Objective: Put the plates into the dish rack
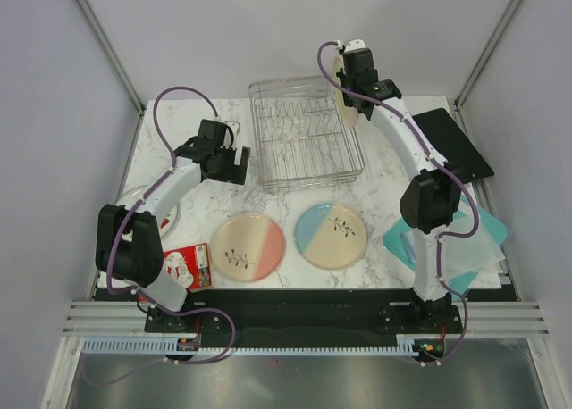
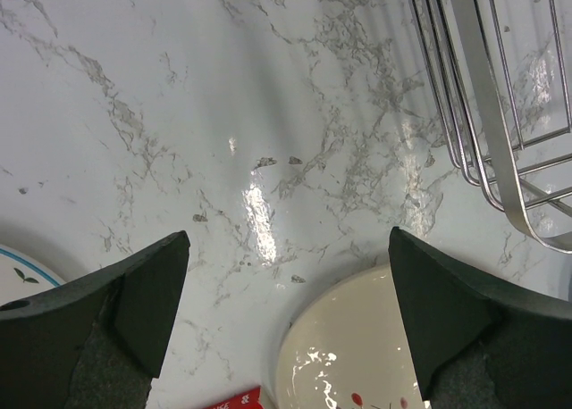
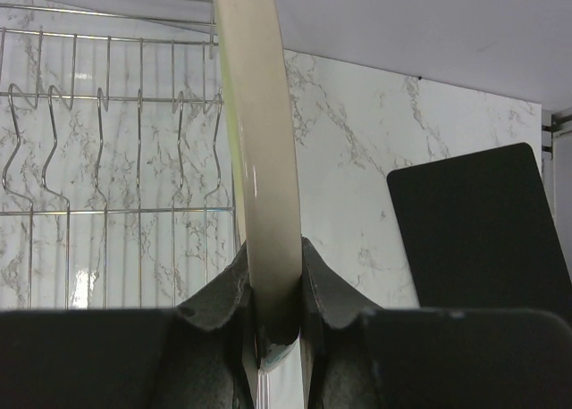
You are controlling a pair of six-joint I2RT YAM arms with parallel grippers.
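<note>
The silver wire dish rack (image 1: 304, 132) stands at the back middle of the marble table. My right gripper (image 1: 355, 86) is shut on a cream plate (image 3: 259, 159) held upright on its edge, over the rack's far right side (image 3: 107, 159). My left gripper (image 1: 234, 163) hangs open and holds nothing, left of the rack. Between its fingers (image 2: 134, 302) lies bare marble, with a white plate bearing red marks (image 2: 357, 355) just below. A pink-and-cream plate (image 1: 248, 246) and a blue-and-cream plate (image 1: 330, 236) lie flat in front of the rack. A white plate (image 1: 128, 197) lies partly under the left arm.
A flat black board (image 1: 451, 141) lies right of the rack, close to the right arm. Teal sheets (image 1: 460, 239) are stacked at the right front. A red-and-white packet (image 1: 188, 266) lies at the front left. Another plate's edge with a sprig (image 2: 18, 271) shows beside the left finger.
</note>
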